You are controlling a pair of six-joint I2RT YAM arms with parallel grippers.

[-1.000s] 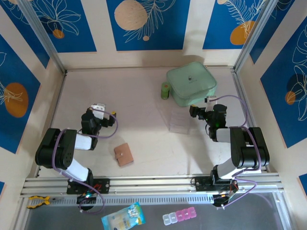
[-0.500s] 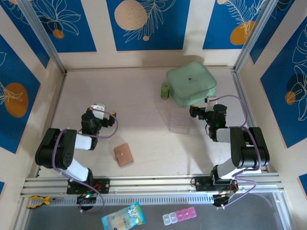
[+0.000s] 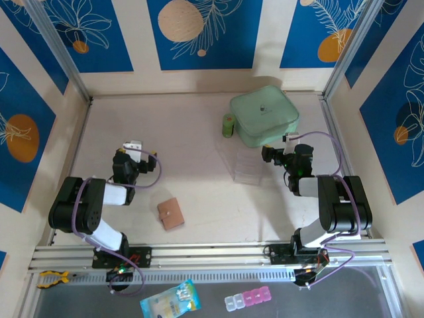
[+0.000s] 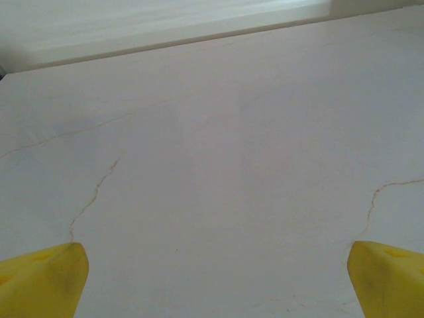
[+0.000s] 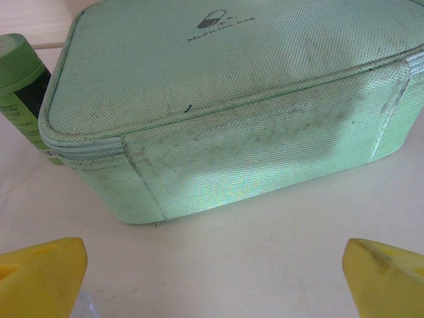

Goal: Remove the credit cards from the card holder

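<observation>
The tan card holder (image 3: pixel 171 213) is lying folded shut on the pale surface (image 3: pixel 192 152), with its snap facing up. Both our arms are sitting well apart from it.

We are holding our left pincer (image 3: pixel 134 146) beyond the card holder and off to its left. It is hanging spread wide: in the left wrist view its yellow fingertips (image 4: pixel 43 278) are showing at the two bottom corners, with bare, finely cracked surface between them.

We are holding our right pincer (image 3: pixel 268 154) far to the right of the card holder and farther from the arm bases. It is likewise gaping wide, its yellow fingertips (image 5: pixel 40 271) sitting at opposite corners of the right wrist view with nothing between them.

This pincer is pointing at a mint-green medicine pouch (image 5: pixel 232 99), zipped and lying flat, which is the thing farthest beyond the card holder, to its right. A small green bottle (image 5: pixel 20 86) is standing upright just beside the pouch, on the side nearer the card holder.
</observation>
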